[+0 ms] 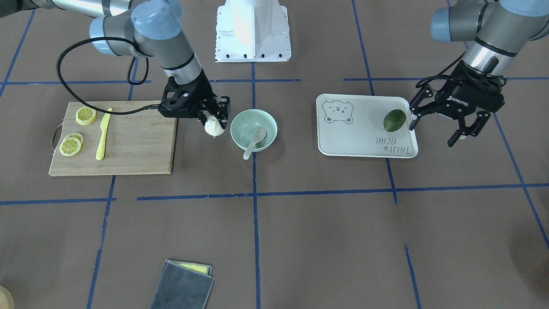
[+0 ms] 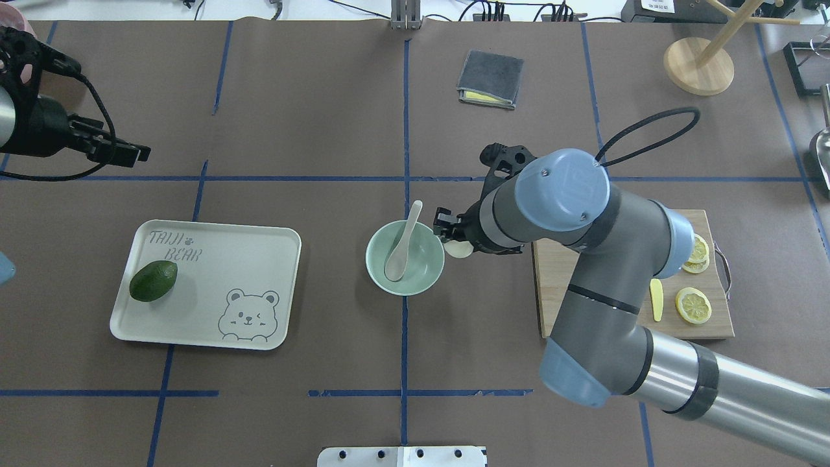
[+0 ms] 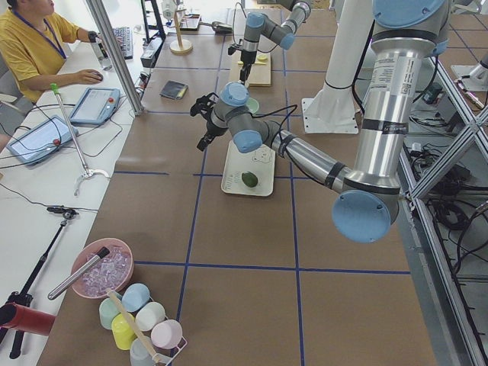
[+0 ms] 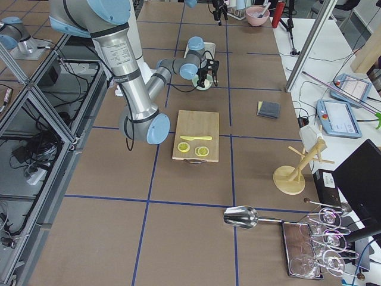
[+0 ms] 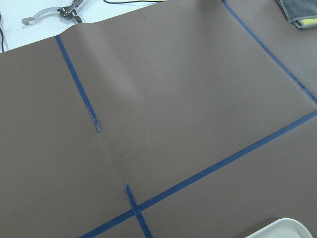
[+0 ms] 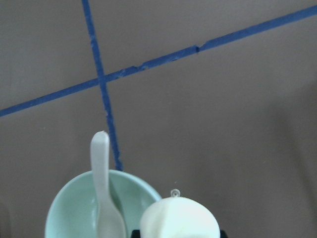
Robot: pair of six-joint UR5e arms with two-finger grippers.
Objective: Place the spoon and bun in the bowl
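Note:
The mint-green bowl (image 1: 241,123) stands mid-table, also in the overhead view (image 2: 425,263) and the right wrist view (image 6: 69,218). The pale spoon (image 1: 256,138) lies in it, handle over the rim (image 2: 403,240) (image 6: 103,183). My right gripper (image 1: 215,122) is shut on the white bun (image 1: 212,128) and holds it just beside the bowl's rim, on the cutting-board side (image 2: 458,250) (image 6: 179,218). My left gripper (image 1: 433,134) is open and empty, hovering at the tray's edge near the avocado.
A wooden cutting board (image 1: 137,146) holds lemon slices (image 1: 85,115) and a yellow knife (image 1: 103,134). A cream bear-print tray (image 1: 356,137) holds a green avocado (image 1: 394,120). A grey cloth (image 1: 182,285) lies at the operators' edge.

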